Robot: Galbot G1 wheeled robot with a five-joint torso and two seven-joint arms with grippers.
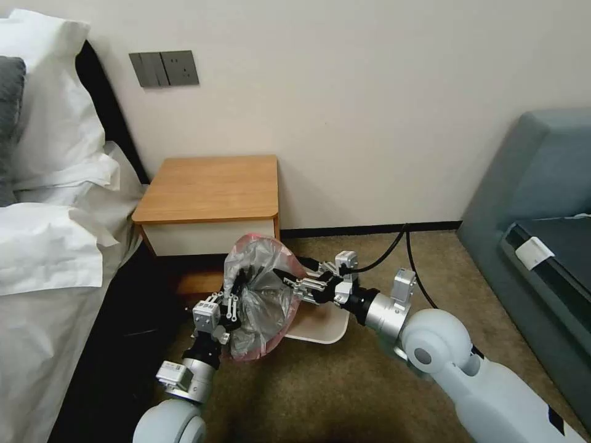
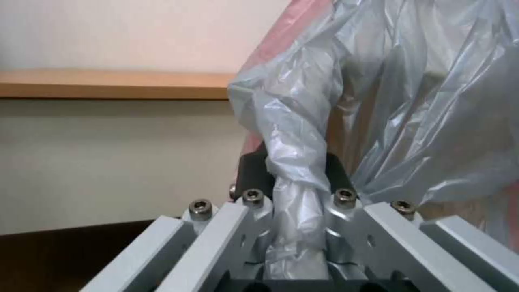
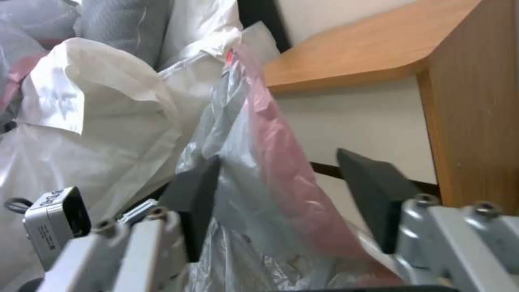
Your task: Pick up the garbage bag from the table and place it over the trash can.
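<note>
Head view: olive-brown carpet (image 1: 345, 394) along a cream wall, bed (image 1: 55, 246) on one side of the counter (image 1: 209, 187), grey sofa (image 1: 535, 203) well off on the other. In front of the counter, garbage bag (image 1: 261, 295) held up in the air, mouth spread, pink-red edge showing. Left hand (image 1: 237, 286) at the bag's bed-side edge, right hand (image 1: 284, 280) at its sofa-side edge. Trash can (image 1: 320, 326) just past the bag, away from the bed, mostly hidden, cream rim showing; contents not visible. Bare carpet around it toward the sofa.

Left wrist view: left hand (image 2: 298, 178) closed tight on a twisted strand of garbage bag (image 2: 378, 101), counter (image 2: 113, 84) edge behind.

Right wrist view: right hand (image 3: 281, 182) spread wide, dark fingers (image 3: 373, 190) either side of the garbage bag (image 3: 270, 162) fold, nothing clamped. Counter (image 3: 373, 52) corner close behind.
</note>
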